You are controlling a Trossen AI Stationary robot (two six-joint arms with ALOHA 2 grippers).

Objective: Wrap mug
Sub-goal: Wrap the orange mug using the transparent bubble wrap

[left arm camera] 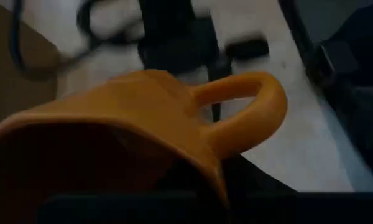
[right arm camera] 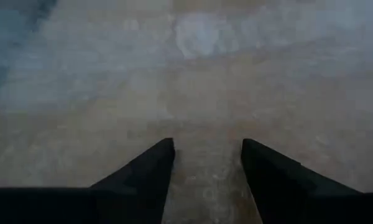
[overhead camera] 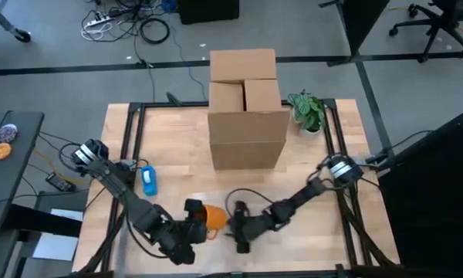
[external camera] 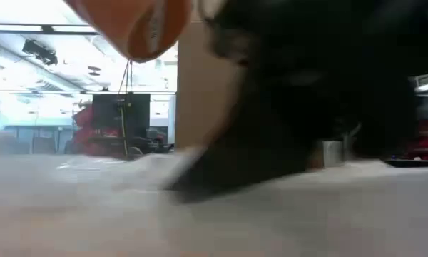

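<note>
Left gripper point(overhead camera: 194, 224) is reaching rightward along the near desk point(overhead camera: 177, 166) edge, clamping the orange mug point(overhead camera: 211, 217) aloft. Right gripper point(overhead camera: 239, 232) is angling down beside it, fingers point(right arm camera: 143, 171) apart.

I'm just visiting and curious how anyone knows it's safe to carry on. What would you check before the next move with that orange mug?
1. Mug held: orange mug sits at the left end effector, lifted off the table in the low view. Ok.
2. Grip firmness: cannot tell.
3. Right end effector: open, empty, low over the table. Ok.
4. Wrapping sheet laid out: pale, blurred material under the right arm. Cannot tell.
5. Cardboard box stands apart from both arms. Ok.
</note>
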